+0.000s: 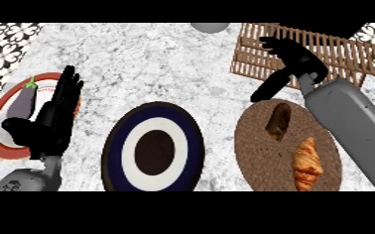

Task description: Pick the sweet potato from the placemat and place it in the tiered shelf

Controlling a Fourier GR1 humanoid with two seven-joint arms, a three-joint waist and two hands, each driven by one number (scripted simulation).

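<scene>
The sweet potato (279, 120), brown and oblong, lies on the far part of a round woven placemat (256, 153) at the lower right. A wooden slatted tiered shelf (333, 49) stands behind it at the upper right. My right hand (296, 62) hovers over the shelf's near left corner, just beyond the placemat. It is open and holds nothing, with the thumb pointing down toward the placemat's far edge. My left hand (53, 116) rests open at the left edge, fingers up.
A croissant (307, 162) lies on the placemat, nearer than the sweet potato. A dark blue and white round plate (121, 151) sits in the lower middle. Under my left hand, a red-rimmed plate (15, 96) carries an eggplant (22, 104). A grey round object (211, 27) shows at the top.
</scene>
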